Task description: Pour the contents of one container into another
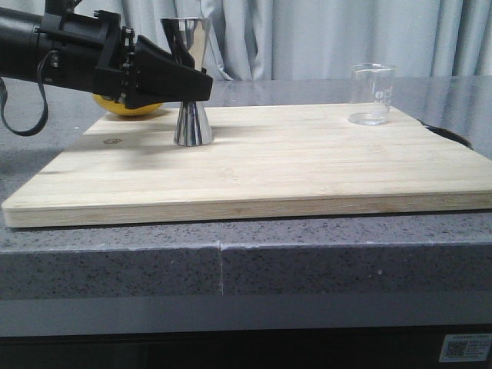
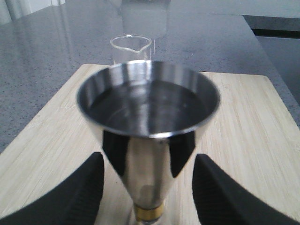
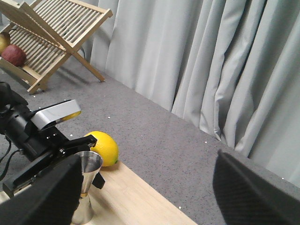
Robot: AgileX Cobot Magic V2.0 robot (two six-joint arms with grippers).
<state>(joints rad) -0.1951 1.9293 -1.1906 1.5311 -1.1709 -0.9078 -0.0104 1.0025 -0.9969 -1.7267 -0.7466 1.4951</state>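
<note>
The steel hourglass jigger [image 1: 192, 84] stands upright on the wooden board [image 1: 292, 169], left of its middle. My left gripper [image 1: 196, 83] reaches in from the left at the level of the jigger's upper cone. In the left wrist view the gripper [image 2: 149, 159] is open, and its black fingers [image 2: 79, 197] flank the jigger [image 2: 147, 122] with a gap on each side. The clear glass beaker [image 1: 371, 94] stands at the board's far right and shows behind the jigger as a beaker [image 2: 131, 47] with a pouring lip. My right gripper [image 3: 147, 159] is open, holds nothing, and is not in the front view.
A yellow lemon [image 3: 105, 147] lies on the board's back left corner. A wooden dish rack [image 3: 51, 33] with fruit beside it stands further left. Grey curtains [image 3: 197, 61] hang along the back of the counter.
</note>
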